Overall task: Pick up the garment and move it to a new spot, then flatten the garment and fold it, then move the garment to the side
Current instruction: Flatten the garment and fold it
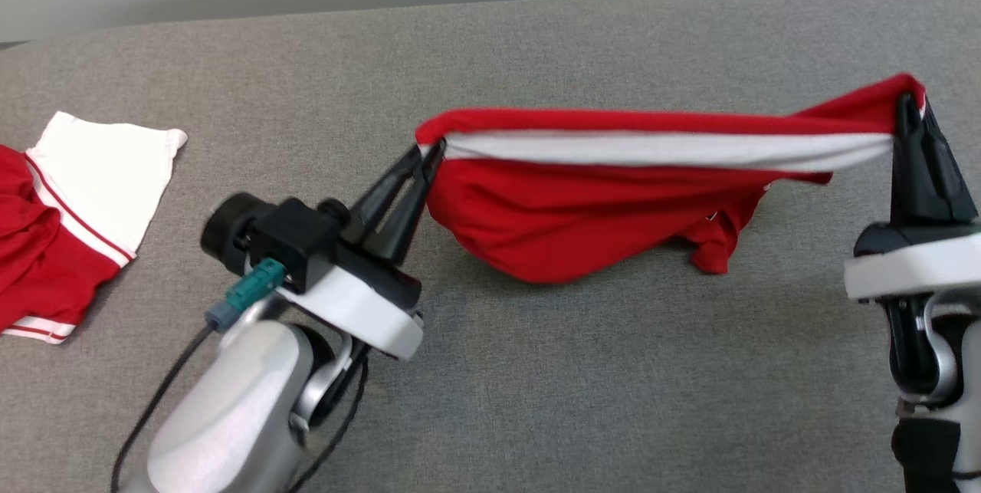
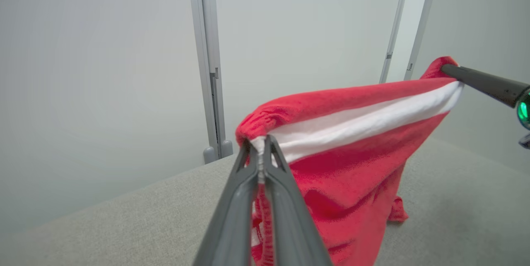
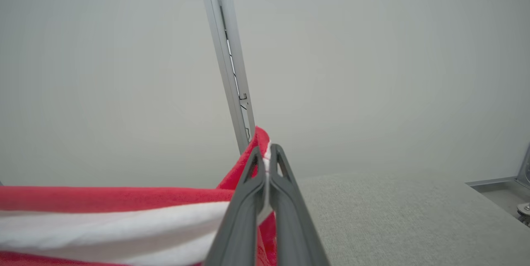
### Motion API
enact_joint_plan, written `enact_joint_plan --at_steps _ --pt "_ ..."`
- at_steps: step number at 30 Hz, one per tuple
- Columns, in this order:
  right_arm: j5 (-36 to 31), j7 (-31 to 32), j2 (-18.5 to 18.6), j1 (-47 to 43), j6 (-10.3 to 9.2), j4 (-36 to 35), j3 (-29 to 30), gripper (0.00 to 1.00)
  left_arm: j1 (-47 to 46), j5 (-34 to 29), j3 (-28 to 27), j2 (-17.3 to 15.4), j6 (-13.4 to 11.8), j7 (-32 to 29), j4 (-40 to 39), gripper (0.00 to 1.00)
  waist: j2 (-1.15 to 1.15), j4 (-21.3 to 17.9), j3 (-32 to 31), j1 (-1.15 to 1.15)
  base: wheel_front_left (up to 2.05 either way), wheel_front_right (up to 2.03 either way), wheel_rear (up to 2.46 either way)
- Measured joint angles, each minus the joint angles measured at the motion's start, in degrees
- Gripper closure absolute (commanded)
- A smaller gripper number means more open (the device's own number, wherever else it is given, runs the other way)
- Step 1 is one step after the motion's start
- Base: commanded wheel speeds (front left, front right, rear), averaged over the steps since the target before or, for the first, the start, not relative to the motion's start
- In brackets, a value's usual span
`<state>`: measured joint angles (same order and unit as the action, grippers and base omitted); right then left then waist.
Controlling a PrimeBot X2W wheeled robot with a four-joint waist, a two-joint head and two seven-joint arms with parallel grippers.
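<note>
1. Pale silver forearm (image 1: 230, 401) of the left arm sits nearest. It carries the left pincer (image 1: 431, 149), whose two dark fingers are closed on one end of the red cloth garment with a white band (image 1: 582, 209).
2. Over on the far end of that same banded edge, the right pincer (image 1: 910, 103) stands with fingers upright, clamped on the cloth.
3. From the left pincer, the garment's long axis runs straight across to the right pincer. The banded edge is pulled taut between them and rises slightly toward the right one.
4. Below that line the red bulk sags, and its lowest folds appear to touch the grey fabric-covered surface (image 1: 536, 386).
5. Well apart on the left pincer's outer side, a second red-and-white garment (image 1: 69, 209) lies on the surface.
6. Each arm holds one end, so neither is nearer. Judging from this, laying the garment flat calls for both pincers to travel together across the long axis, keeping their spacing.
</note>
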<state>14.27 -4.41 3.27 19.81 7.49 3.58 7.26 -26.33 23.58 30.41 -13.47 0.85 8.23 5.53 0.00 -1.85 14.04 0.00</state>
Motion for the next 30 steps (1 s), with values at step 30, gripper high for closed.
enact_joint_plan --at_steps 30 --pt "0.81 3.67 4.2 41.03 0.01 14.58 -6.81 1.0 -36.13 4.09 -9.78 -1.09 3.5 -1.33 9.39 1.0 0.0 2.84 3.52 0.0 0.0 0.0 0.0"
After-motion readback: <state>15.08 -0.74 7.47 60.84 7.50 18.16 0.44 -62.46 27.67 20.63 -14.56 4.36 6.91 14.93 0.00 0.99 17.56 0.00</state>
